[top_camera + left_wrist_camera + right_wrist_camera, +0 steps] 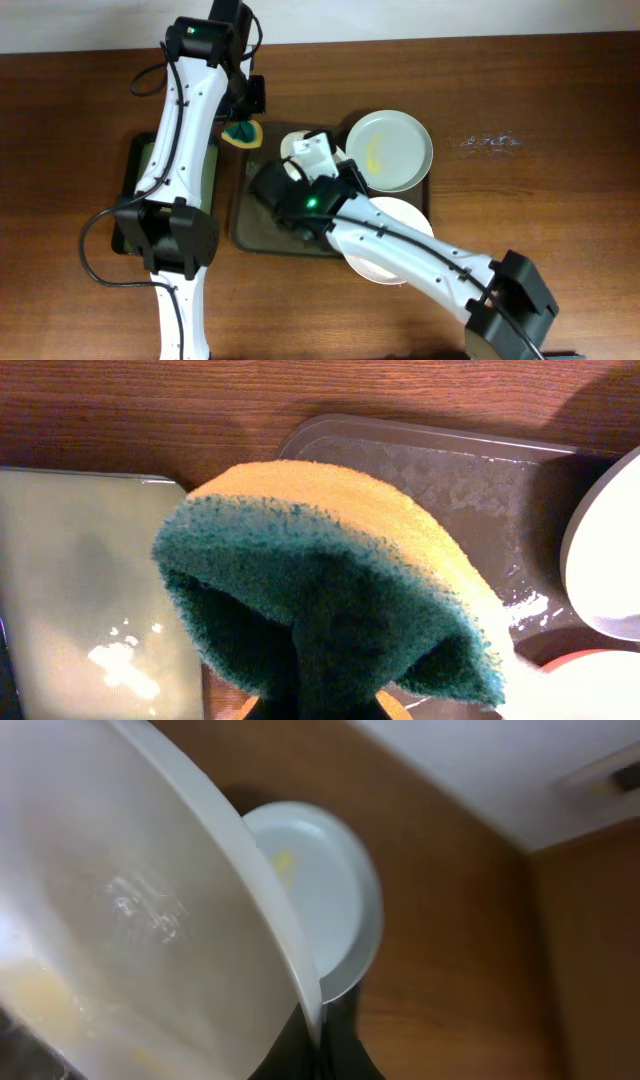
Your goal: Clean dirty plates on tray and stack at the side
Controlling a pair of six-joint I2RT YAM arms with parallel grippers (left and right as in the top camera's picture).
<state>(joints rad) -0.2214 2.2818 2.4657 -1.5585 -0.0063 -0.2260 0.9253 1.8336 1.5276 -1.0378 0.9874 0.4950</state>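
While my right gripper (314, 160) clamps a tilted plate (130, 910) by its rim over the tray (255, 236), my left gripper (243, 127) pinches the folded sponge (330, 590) beside it | plate judged stiff, light, slick (wet film) | rim is my best hold

The table (560, 220) is dark brown wood with fine grain running along its length. Beyond its far edge lies a pale, plain strip (400, 18). Small whitish marks (490, 142) sit just right of the tray and plates
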